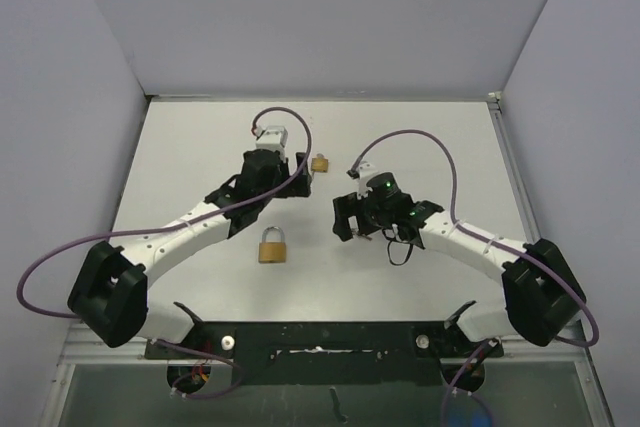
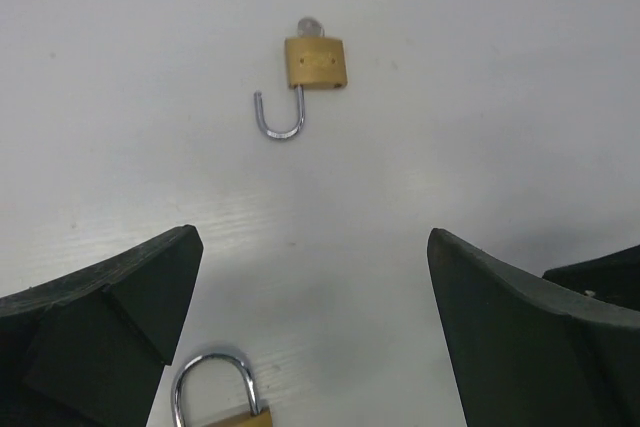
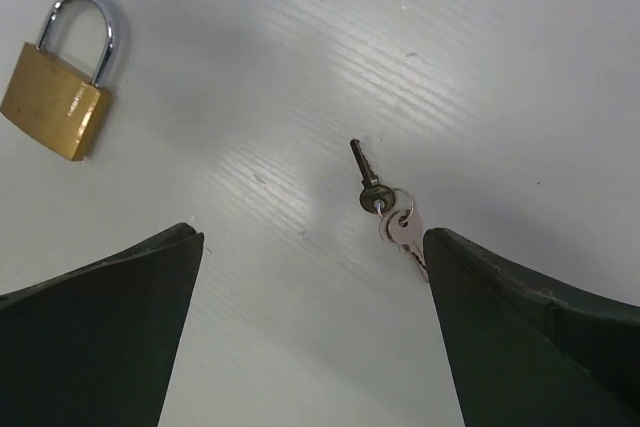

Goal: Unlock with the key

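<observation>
Left end effector (image 2: 312,277) and right end effector (image 3: 312,257) gape empty: small padlock (image 2: 316,63), upper centre, already sprung, key (image 2: 311,25) inside.

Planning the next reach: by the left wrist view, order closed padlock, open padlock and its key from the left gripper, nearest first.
From the left gripper:
1. closed padlock, at the bottom edge, between the fingers.
2. open padlock, ahead, centre.
3. key, at that padlock's far end.
</observation>
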`<state>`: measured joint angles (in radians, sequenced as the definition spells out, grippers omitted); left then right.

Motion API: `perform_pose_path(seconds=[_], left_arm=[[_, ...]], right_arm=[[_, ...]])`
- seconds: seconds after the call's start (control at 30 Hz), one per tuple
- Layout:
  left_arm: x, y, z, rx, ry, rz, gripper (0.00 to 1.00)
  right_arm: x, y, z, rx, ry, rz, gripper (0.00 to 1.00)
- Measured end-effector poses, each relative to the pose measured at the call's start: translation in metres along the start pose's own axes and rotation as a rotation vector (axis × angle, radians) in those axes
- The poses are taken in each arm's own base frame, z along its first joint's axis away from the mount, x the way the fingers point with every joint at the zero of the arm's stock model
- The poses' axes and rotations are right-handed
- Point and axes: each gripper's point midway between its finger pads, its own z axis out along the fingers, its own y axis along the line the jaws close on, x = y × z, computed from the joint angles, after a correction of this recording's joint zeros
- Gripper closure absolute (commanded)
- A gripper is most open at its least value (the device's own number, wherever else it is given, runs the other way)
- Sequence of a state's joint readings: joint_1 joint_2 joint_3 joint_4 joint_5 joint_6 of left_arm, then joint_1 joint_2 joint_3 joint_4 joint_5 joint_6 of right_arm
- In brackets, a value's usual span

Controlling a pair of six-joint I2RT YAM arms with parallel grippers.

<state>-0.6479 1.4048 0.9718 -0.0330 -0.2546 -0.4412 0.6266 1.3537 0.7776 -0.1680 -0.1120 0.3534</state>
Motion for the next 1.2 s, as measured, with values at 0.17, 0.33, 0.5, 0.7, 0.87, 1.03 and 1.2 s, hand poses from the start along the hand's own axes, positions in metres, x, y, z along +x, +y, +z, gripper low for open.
perform_pose_path(seconds=[0.17,0.33,0.5,0.7,0.87,1.03,1.2], left_arm=[[0.068,0.014,-0.011,-0.028,0.141,0.058,0.02],[0.110,0.032,-0.028,-0.037,0.210,0.062,0.03],[0.114,0.032,-0.034,-0.012,0.205,0.036,0.03],[0.110,0.025,-0.033,0.015,0.185,0.023,0.03],[0.111,0.024,-0.033,0.023,0.185,0.020,0.03],[0.109,0.024,-0.034,0.026,0.178,0.018,0.03],[0.103,0.022,-0.037,0.034,0.163,0.014,0.03]], right_arm=[[0.021,-0.008,0.006,0.066,0.086,-0.027,0.12],[0.026,-0.014,0.007,0.092,0.112,-0.032,0.21],[0.027,-0.015,0.018,0.101,0.143,-0.037,0.31],[0.033,-0.018,0.029,0.109,0.182,-0.039,0.36],[0.032,-0.019,0.034,0.112,0.190,-0.039,0.36],[0.031,-0.018,0.034,0.111,0.187,-0.042,0.37],[0.029,-0.018,0.035,0.111,0.186,-0.045,0.40]])
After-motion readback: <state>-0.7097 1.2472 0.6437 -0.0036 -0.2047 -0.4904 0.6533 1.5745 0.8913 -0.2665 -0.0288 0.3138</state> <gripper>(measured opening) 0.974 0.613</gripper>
